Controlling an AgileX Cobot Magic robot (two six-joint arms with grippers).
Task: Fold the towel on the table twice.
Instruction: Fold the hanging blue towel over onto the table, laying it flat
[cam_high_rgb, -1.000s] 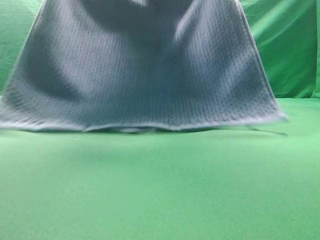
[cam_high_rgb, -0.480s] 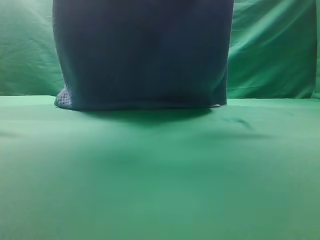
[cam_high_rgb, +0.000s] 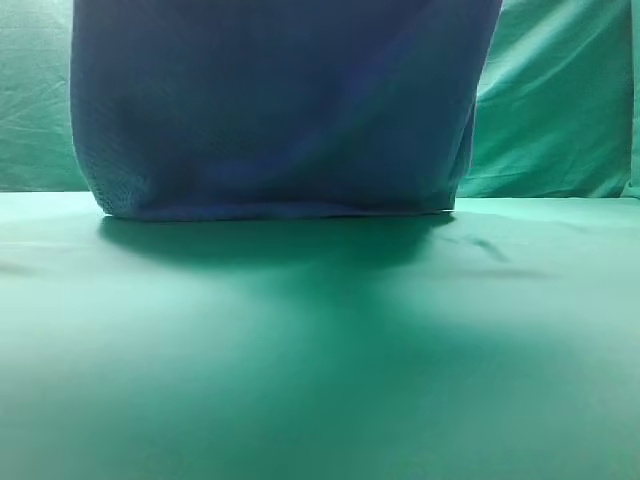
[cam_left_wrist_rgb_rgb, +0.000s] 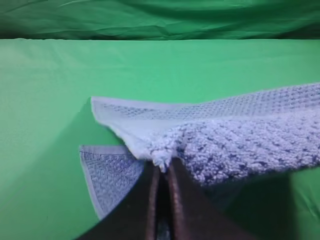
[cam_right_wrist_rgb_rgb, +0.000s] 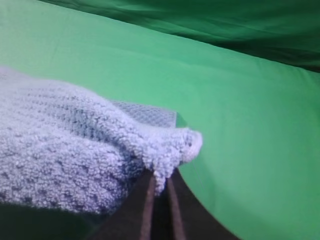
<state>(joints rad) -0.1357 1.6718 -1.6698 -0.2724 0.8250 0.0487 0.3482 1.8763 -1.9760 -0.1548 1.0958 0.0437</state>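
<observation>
Periwinkle towel (cam_high_rgb: 280, 110) hides both pinching tools, left (cam_left_wrist_rgb_rgb: 161, 167) and right (cam_right_wrist_rgb_rgb: 161, 181), overhead.

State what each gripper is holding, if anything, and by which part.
Both hold the towel. The left gripper is shut on one bunched corner, the right gripper on another, and the cloth hangs above the table.

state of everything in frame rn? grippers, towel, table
left gripper: shut on the towel's corner.
right gripper: shut on the towel's other corner.
towel: lifted, hanging as a curtain in the high view; bottom edge at the table, part lying flat under the left gripper.
table: bare where visible, shadowed under the towel.
</observation>
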